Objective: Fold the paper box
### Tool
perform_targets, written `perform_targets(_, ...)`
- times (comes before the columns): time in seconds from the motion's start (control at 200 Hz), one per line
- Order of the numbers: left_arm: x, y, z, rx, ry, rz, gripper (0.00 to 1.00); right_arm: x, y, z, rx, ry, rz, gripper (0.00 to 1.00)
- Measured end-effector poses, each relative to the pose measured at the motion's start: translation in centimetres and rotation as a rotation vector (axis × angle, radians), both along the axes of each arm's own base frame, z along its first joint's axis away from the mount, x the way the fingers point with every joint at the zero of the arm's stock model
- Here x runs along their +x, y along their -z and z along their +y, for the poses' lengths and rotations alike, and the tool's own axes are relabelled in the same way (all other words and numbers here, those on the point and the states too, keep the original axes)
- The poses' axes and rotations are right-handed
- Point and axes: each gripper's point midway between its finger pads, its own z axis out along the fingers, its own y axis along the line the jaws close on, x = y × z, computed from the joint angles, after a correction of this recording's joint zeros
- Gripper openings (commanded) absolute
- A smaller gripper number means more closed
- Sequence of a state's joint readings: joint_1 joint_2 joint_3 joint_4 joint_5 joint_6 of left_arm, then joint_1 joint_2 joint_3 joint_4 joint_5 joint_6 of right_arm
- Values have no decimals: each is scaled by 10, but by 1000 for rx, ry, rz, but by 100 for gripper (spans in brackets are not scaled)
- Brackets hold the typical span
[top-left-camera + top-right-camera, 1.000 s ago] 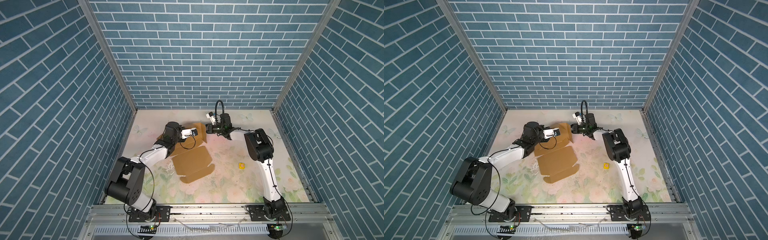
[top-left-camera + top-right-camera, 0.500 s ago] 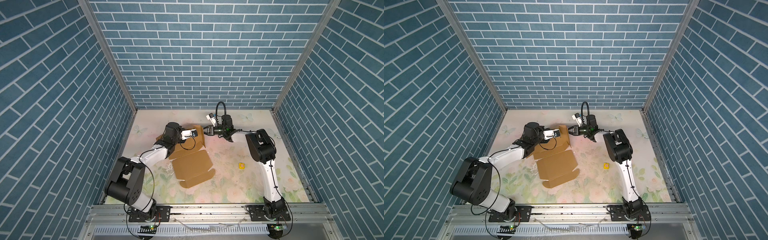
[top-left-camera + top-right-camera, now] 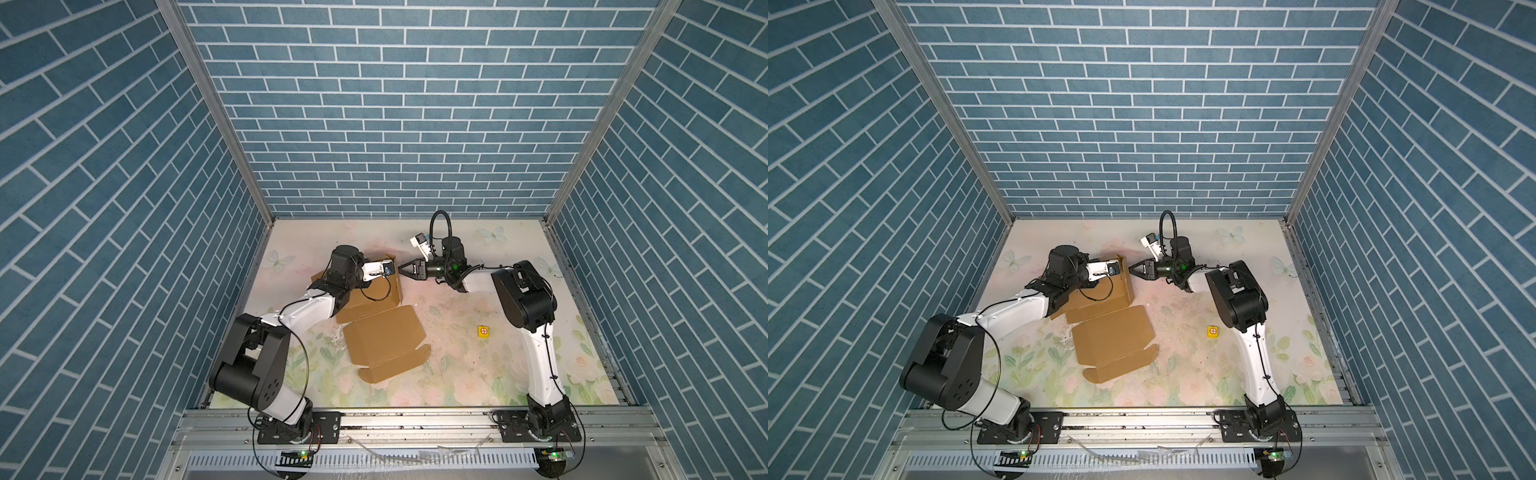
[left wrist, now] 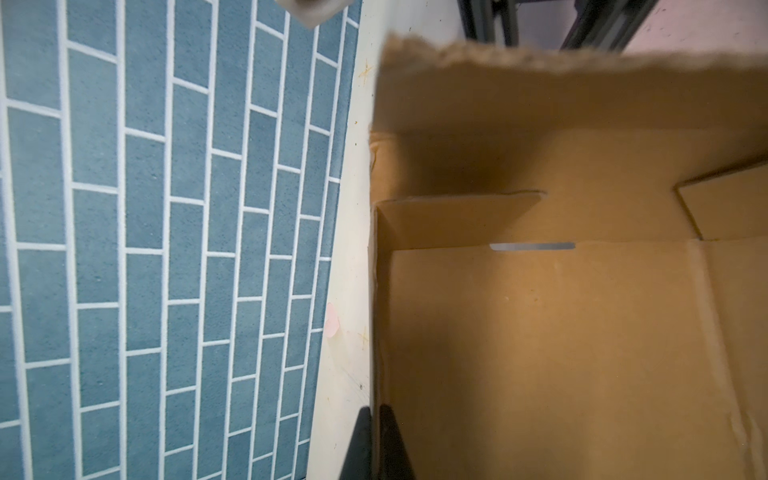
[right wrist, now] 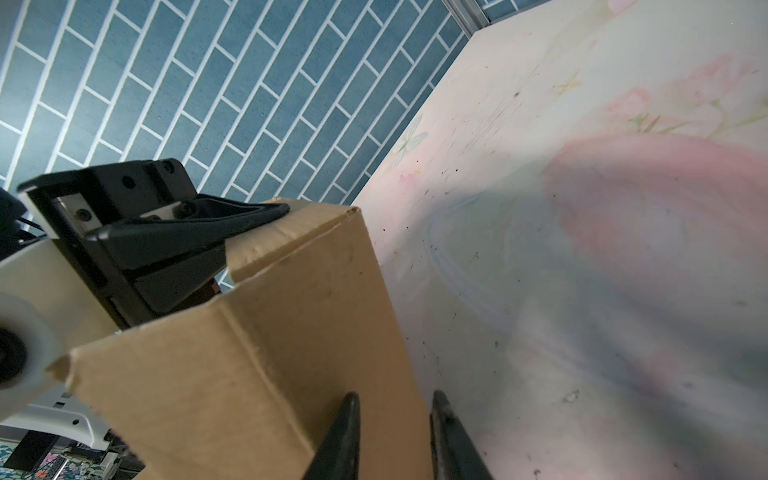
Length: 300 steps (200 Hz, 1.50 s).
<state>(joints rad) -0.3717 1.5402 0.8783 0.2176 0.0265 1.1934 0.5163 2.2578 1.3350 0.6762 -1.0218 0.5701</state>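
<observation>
Right claw [image 3: 402,269] closed in on the box's [image 3: 384,340] raised wall, jaws parted; left claw [image 4: 376,440] pinched the adjoining back wall; lid lay flat, unfolded.

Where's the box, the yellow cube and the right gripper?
paper box [image 3: 384,338], in a top view: flat front panel.
yellow cube [image 3: 483,331], in a top view: its top face.
right gripper [image 3: 402,268], in a top view: between its fingertips.

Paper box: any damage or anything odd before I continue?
The raised flap of the paper box has a ragged, frayed-looking top edge in the left wrist view, though it is blurred there. Nothing else stands out.
</observation>
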Motion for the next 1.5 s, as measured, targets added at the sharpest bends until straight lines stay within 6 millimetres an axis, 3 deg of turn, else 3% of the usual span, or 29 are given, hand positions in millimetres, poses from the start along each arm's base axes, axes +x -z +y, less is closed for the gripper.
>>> perform_targets(0.13, -2, 1, -2, -6, 5, 33, 0, -7, -4, -2, -9, 16, -17, 33)
perform_targets(0.435, -4, 3, -2, -7, 7, 58, 0, -20, -44, 2, 22, 13, -135, 35)
perform_targets(0.78, -4, 3, -1, -12, 1, 62, 0, -37, -25, 15, -28, -1, -159, 37)
perform_targets(1.02, -5, 4, -1, -14, 0, 65, 0, -49, -4, 18, -104, 18, -154, 44)
perform_targets(1.335, -5, 1, -2, -23, -2, 67, 0, -47, -18, 12, -160, 86, -229, 44)
perform_targets(1.501, -6, -14, -6, -42, 25, 33, 0, -47, -16, 11, -176, 89, -237, 43)
